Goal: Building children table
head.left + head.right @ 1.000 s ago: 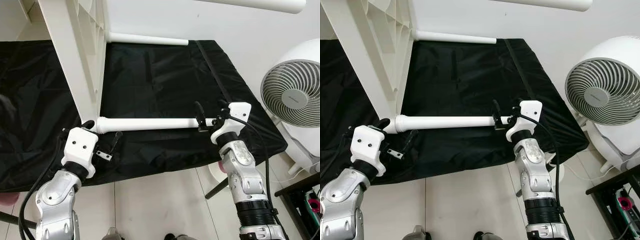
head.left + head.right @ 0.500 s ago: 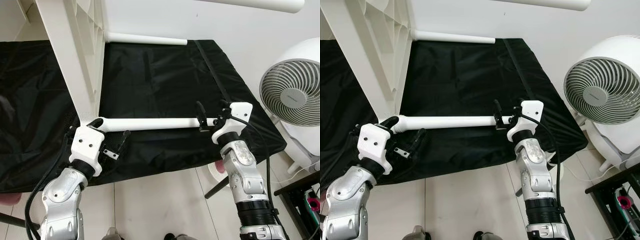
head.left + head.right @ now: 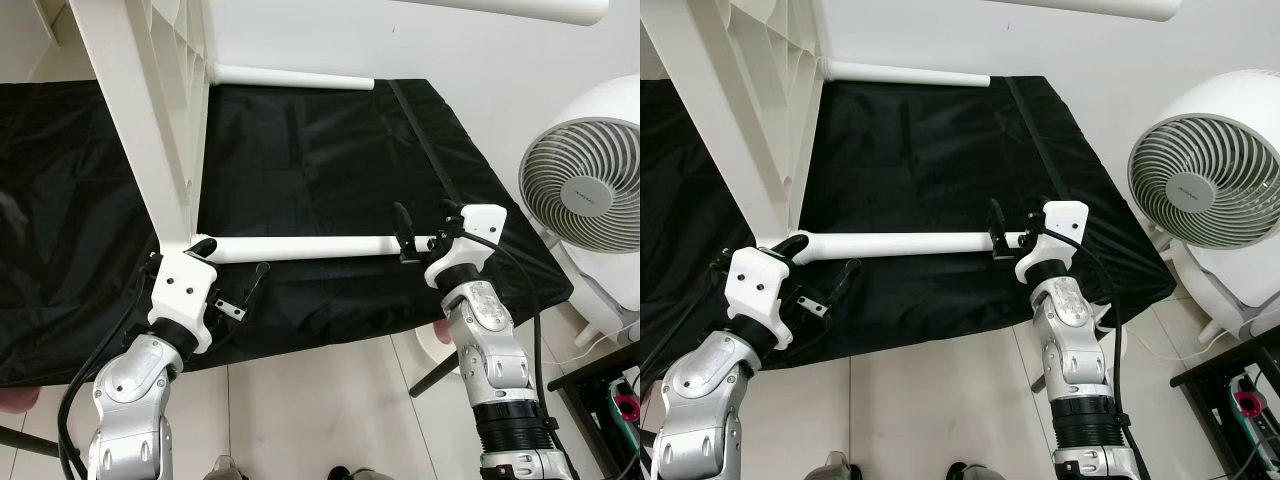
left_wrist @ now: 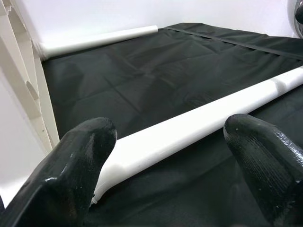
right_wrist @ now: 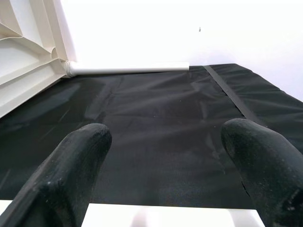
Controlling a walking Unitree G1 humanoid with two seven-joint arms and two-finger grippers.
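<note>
A black sheet (image 3: 320, 160) is lying spread over a table on the tiled floor against a white wall, with a white fan (image 3: 590, 190) standing off to the robot's right and the white tabletop (image 3: 140, 110) tipped up on its edge at the far left. One white table leg (image 3: 295, 78) is already sticking out from the tabletop along the wall. The second table leg (image 3: 310, 246) is stretching across the sheet in front of the robot, its long axis running left to right, with its flared left end sitting just beside the lower corner of the tabletop — that is the gap the next move seems to turn on, since the end looks close to the corner socket but I cannot tell whether it is seated yet. The left gripper (image 3: 222, 282) is the nearer one to that joint; in its wrist view the two fingers (image 4: 71, 165) are spread wide with the leg passing between them, not pinched, one finger lying close alongside it. The right gripper (image 3: 422, 232) is sitting at the leg's far end, its fingers (image 5: 71, 165) also parted wide, both reaching out over the leg — whether they are touching it I cannot tell, so neither hand appears to be clamping anything.
</note>
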